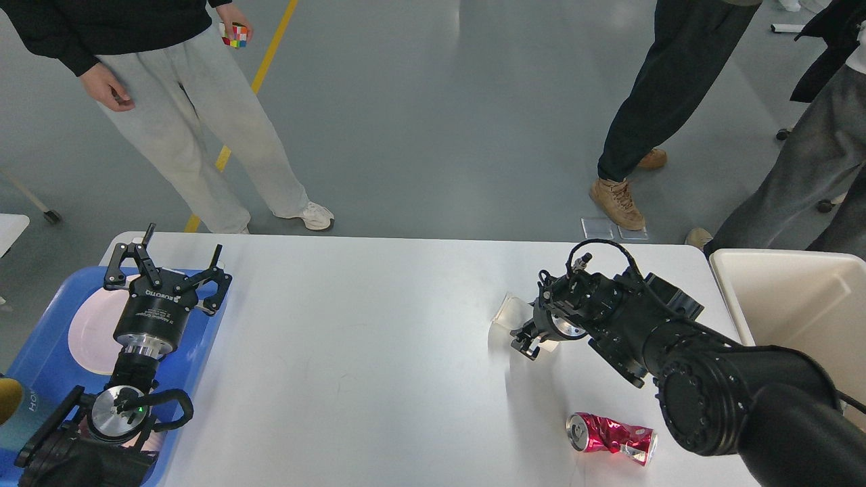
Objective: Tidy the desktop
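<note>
My right gripper point(526, 338) is down at the paper cup point(509, 316), which lies on its side on the desk point(352, 352), right of the middle and toward the far edge. The gripper shows small and dark against the cup, so I cannot tell whether its fingers have closed on the wall or only sit beside it. My left gripper point(169, 260) hangs over the blue tray point(40, 352) at the desk's left end with its fingers spread wide and nothing between them; a plate point(91, 331) lies in the tray under it.

I judge the cup very light and soft: a hard squeeze would flatten it, and a nudge would send it rolling or sliding on the smooth top. The stiffest place to hold is the rim, or a gentle pinch across the wall near the mouth.

The red can point(612, 438), nearer to me, is already crushed. I expect it light, stiff and a bit slick; its flattened middle offers the surest hold. The cream bin point(798, 297) stands just off the right edge.
</note>
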